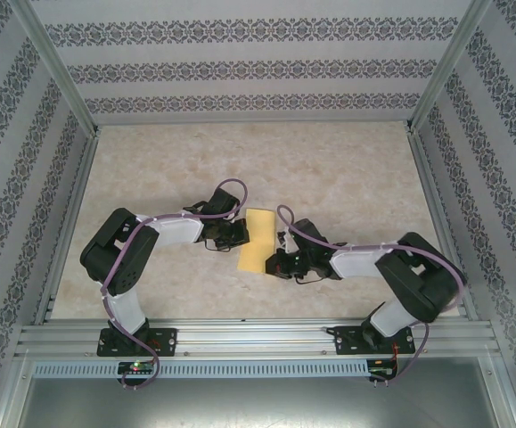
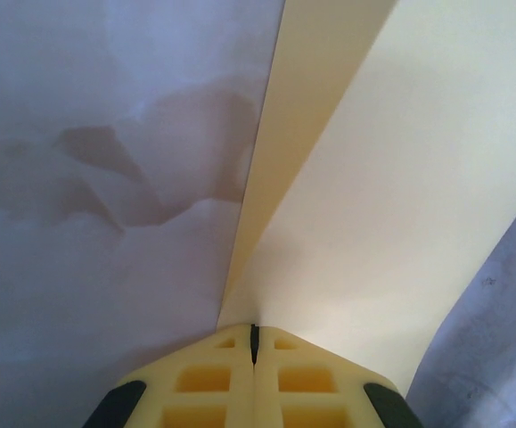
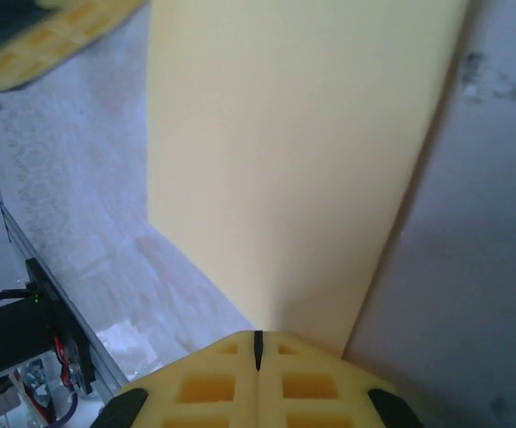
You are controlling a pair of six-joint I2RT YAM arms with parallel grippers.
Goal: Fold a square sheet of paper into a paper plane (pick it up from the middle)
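Left end effector (image 2: 254,334) was clenched on the square sheet of paper (image 1: 258,239), which lay doubled on the worktop (image 1: 329,178), and right end effector (image 3: 258,339) was sliding, shut, along its other edge; uneven pressing could have torn or skewed it.

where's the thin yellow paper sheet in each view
top external: thin yellow paper sheet sits near the picture's centre, slightly below the middle.
left wrist: runs from bottom centre up to the top right.
right wrist: spreads from bottom centre to the top edge.
shared landmark: pale marbled tabletop beneath it.
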